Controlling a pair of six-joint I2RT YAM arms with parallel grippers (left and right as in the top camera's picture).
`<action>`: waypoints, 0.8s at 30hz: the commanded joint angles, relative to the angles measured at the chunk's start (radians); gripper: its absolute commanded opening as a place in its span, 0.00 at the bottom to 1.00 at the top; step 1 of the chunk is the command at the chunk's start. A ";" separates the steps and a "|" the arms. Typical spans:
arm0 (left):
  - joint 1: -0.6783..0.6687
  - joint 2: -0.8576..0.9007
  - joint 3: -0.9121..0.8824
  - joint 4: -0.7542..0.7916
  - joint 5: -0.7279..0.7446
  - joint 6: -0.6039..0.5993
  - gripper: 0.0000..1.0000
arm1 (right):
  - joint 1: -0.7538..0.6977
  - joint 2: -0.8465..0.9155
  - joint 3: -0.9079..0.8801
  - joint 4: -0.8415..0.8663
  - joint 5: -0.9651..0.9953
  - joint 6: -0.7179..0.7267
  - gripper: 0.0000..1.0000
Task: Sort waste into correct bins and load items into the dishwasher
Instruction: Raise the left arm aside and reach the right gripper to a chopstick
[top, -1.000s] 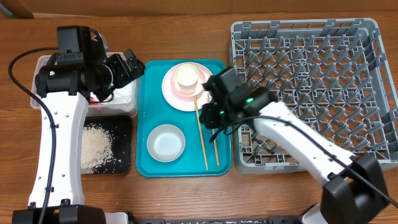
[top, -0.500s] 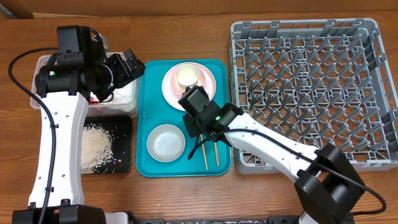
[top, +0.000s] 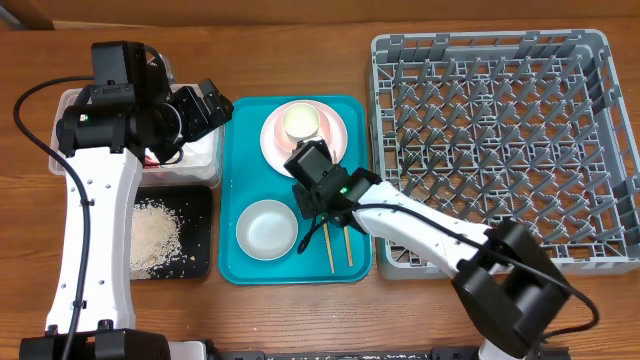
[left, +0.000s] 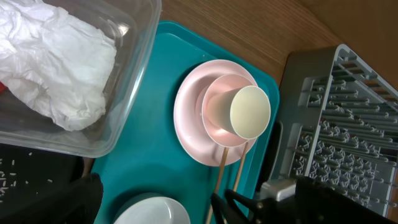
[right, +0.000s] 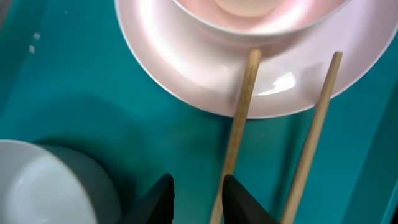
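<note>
The two chopsticks (top: 331, 256) lie side by side on the teal tray (top: 240, 170), along its right side. They are apart from each other and run from the tray's near edge toward its far edge. In the right wrist view their far tips rest on the rim of the pale pink plate (right: 186, 68).

The right tool (right: 198, 199) hangs low over the tray's right half, just on the near side of the plate. Its jaws are parted and clamp nothing. The left-hand chopstick (right: 239, 118) runs down into the gap, close along the inner edge of one finger (right: 242, 199). The other chopstick lies outside the gap.

The plate fills the tray's far half. It carries the pink bowl (left: 214, 121), and the small white cup (left: 250, 112) sits in that bowl. The grey-white bowl (top: 267, 228) stands in the tray's near left corner, apart from the plate.

The clear tub (left: 124, 74) is just left of the tray's far corner and holds the crumpled napkin (left: 56, 62). The left tool (top: 203, 105) hovers above the tub's edge nearest the tray. Its jaws look spread and hold nothing. Both fingers show in its own view.

The black tray (top: 197, 200) sits left of the teal tray's near half, with rice (top: 155, 235) heaped in it. The grey dish rack (top: 380, 60) stands on the worktop (top: 300, 50) right beside the teal tray's right edge.
</note>
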 joint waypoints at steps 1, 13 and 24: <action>0.002 -0.007 0.026 0.001 0.014 0.008 1.00 | -0.008 0.035 -0.009 0.010 0.061 0.039 0.28; 0.002 -0.007 0.026 0.001 0.014 0.008 1.00 | -0.015 0.060 -0.013 -0.005 0.034 0.086 0.31; 0.002 -0.007 0.026 0.001 0.014 0.008 1.00 | -0.015 0.061 -0.032 0.006 0.027 0.105 0.20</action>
